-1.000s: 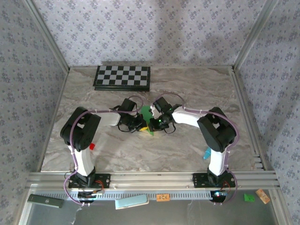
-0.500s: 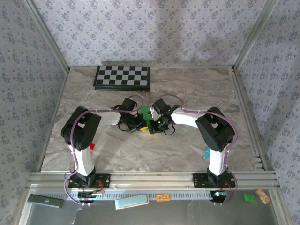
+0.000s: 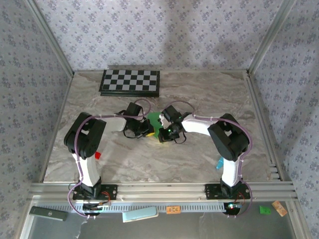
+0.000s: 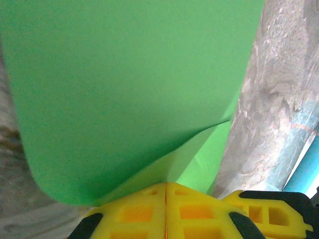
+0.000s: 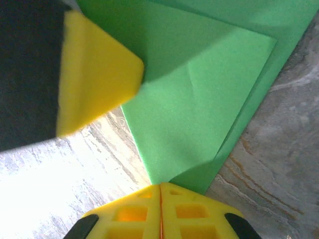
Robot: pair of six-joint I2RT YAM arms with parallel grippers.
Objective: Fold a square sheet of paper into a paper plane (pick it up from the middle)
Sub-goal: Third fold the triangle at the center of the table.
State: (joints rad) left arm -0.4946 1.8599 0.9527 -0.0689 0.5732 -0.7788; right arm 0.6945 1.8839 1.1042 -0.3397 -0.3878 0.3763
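Paper (image 4: 124,89) (green, folded), left hand (image 4: 165,185) pressing on it

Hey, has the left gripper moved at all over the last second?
Yes, slightly. The left gripper, shut and pressing on the green paper, has drifted leftward and a touch nearer the checkerboard.

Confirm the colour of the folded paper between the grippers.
Bright green; the paper shows best in the left wrist view.
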